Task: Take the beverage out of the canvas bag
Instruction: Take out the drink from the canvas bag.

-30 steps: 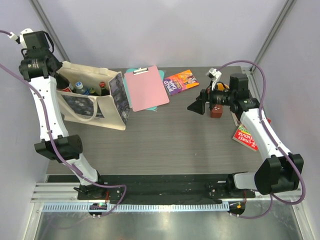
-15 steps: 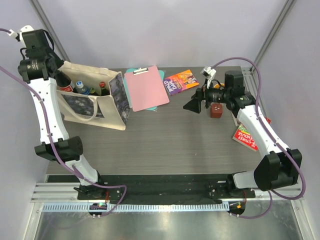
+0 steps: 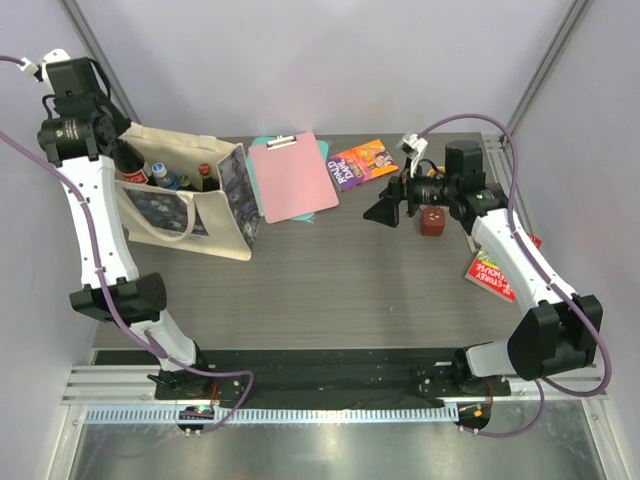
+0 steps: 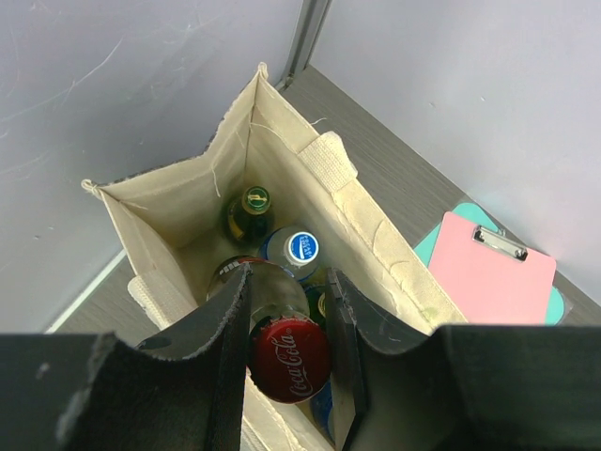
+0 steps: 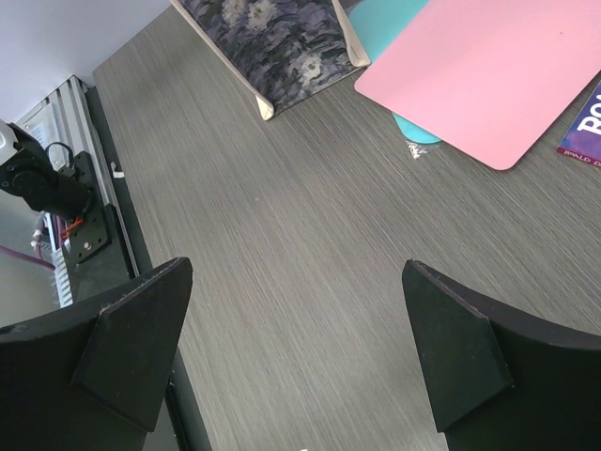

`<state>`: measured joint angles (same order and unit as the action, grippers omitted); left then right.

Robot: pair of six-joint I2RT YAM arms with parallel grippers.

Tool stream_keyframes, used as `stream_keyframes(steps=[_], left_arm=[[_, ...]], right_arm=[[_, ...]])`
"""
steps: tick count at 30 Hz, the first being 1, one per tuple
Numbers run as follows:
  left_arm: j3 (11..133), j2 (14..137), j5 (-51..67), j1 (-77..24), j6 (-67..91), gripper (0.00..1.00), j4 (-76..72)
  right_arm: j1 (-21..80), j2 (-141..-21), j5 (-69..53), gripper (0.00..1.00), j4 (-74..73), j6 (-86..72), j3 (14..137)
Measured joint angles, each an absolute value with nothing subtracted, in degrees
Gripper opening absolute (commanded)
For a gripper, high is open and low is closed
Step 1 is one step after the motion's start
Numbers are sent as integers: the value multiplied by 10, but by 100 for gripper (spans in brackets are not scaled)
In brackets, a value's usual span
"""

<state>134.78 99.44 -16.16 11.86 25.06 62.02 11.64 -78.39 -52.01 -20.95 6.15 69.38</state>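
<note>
clamping the left pincer [image 4: 289, 282] on the neck of the cola bottle [image 4: 289, 359], one finger pressed to each side just below the red cap, probably for want of any other part reachable from above. held upright inside the canvas bag [image 3: 225, 235] at the far left of the tabletop [image 3: 330, 290], with the cap higher than its neighbours. judged ready for a straight lift through the open mouth, clear of the cloth walls. packed in beside a green-capped bottle [image 4: 252, 201] and a blue-capped bottle [image 4: 302, 247], both deeper in the bag and best left undisturbed on the way up. lying flat just right of the bag, a pink clipboard [image 3: 292, 177], partly over something teal. farther right, hovering above bare tabletop with the right pincer [image 5: 296, 272] spread wide and holding nothing, seemingly parked out of the way near a small brown block [image 3: 433, 223].
</note>
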Motion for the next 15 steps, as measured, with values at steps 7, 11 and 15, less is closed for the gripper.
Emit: stream_keyframes(steps=[7,11,15], left_arm=[[1348,981,-167,117,250,0,620],[1348,969,-170,116,250,0,620],[1348,960,-170,114,250,0,620]], right_arm=[[120,-785,-520,100,-210,62,696],[123,-787,-520,100,-210,62,697],[127,-792,-520,100,-209,62,700]])
